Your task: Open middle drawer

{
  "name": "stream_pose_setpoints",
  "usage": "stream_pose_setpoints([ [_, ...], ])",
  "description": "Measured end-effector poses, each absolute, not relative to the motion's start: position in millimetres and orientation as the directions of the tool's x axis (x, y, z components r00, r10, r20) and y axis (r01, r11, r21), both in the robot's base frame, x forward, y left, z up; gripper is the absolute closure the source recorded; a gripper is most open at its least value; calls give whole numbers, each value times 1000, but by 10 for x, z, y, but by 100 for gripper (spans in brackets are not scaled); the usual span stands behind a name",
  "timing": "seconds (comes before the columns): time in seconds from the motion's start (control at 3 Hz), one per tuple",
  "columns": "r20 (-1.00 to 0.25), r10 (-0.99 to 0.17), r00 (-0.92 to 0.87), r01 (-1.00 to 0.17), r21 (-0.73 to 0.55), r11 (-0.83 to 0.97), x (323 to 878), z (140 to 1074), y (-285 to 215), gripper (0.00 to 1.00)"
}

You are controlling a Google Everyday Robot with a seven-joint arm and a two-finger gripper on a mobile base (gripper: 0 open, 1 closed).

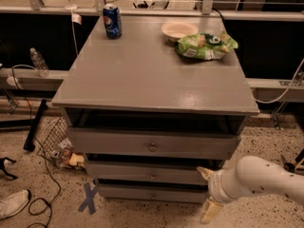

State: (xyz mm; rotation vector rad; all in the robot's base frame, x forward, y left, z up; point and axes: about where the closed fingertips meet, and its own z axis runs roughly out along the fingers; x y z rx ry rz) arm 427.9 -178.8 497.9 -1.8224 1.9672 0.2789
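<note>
The gripper (208,192) hangs below the table's (156,75) front right corner, jaws spread. It is moving left, probably to reach the middle drawer's (137,173) knob (153,176).

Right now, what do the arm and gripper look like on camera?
The arm is a smooth white tube with small dark specks and a banded white wrist. The gripper, at lower right beside the middle drawer, has two cream, tapered fingers. No cables visible on it.

Blue soda can (112,20) back-left on cabinet top (152,75), white bowl (179,30) back-right, green snack bag (206,45) beside it, shoe (14,203) on floor
</note>
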Motion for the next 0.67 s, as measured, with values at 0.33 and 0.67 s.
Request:
stream_pose_setpoints([
  [0.33,-430,-903,-11,-983,-160,88,4394,4688,-1648,0],
  [0.67,-406,-914,-31,-970,-207,125,4460,4542,-1588,0],
])
